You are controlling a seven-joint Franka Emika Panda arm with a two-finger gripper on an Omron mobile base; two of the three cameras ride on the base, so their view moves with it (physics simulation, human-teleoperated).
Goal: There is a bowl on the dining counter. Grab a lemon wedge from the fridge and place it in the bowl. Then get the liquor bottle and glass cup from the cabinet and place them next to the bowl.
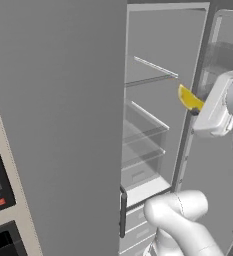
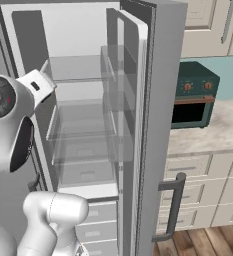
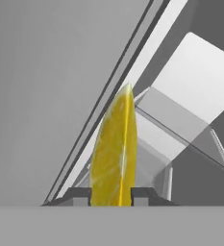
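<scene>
So right now I've got the lemon wedge (image 3: pixel 114 153) clamped in the gripper (image 3: pixel 111 196), and in the hand view it's sitting dead centre at the bottom of the frame, standing up thin-edge-on between the two dark fingertips (image 3: pixel 77 196) with the jaws pinched against its sides. In the left base view the same yellow wedge (image 1: pixel 189 98) pokes out of the hand at the right of the frame, just about level with the edge of the open fridge (image 1: pixel 58 110), with the glass shelves (image 1: pixel 145 131) in the middle of the picture looking bare. From the right base view the open fridge door (image 2: pixel 155 120) takes up the middle, its handle (image 2: pixel 174 205) down at the lower centre, and there's a dark green toaster oven (image 2: pixel 193 95) on the counter at the right. My read is the wedge is out or nearly out of the fridge, and the bowl and dining counter are somewhere off camera, so there's a whole drive left to do. The thing that worries me is the grip: the fingers only seem to catch the low end of a slippery curved slice, so a fast swing or a bumpy base turn could let it twist or pop out. Also the hand sits close to the door edge and frame, so swinging wide too early could clip the wedge on it and knock it loose.
</scene>
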